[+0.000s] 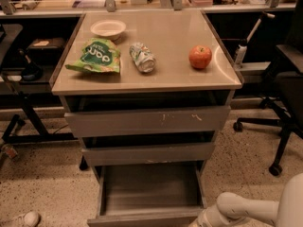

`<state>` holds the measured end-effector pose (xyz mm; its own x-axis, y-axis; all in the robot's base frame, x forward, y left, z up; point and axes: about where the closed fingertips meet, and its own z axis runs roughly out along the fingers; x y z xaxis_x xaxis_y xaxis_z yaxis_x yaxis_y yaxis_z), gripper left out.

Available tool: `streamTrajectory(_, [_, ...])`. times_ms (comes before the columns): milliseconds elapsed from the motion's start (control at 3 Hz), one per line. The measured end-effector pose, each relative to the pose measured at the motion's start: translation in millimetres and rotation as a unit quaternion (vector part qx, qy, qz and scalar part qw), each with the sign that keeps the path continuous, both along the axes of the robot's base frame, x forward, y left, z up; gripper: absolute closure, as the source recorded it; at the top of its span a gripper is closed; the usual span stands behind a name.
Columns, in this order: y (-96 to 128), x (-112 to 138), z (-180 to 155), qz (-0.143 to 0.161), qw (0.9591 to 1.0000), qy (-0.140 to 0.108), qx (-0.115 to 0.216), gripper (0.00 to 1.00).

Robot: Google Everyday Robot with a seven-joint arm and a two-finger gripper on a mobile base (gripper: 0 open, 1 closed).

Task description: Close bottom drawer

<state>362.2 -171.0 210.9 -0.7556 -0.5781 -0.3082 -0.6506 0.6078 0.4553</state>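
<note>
A: Where is the gripper (199,220)?
B: At the bottom edge, just right of the bottom drawer (149,189), by its front corner. I can't make out its spread.
A: The drawer?
B: Pulled out toward the camera, front panel running left-right, under the middle drawer (147,153).

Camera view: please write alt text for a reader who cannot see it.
The bottom drawer of a grey cabinet stands pulled far out and empty, with the robot's gripper low at its front right corner, mostly cut off by the picture's edge. On top lie a bowl, a green bag, a can and an apple.
</note>
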Motion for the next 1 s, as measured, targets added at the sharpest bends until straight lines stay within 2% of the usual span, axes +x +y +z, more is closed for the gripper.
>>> streamTrajectory(333, [4, 21, -13, -0.020, 0.9997, -0.014, 0.008, 1.00])
streamTrajectory(1000, [-8, 67, -21, -0.056, 0.9973, -0.048, -0.005, 1.00])
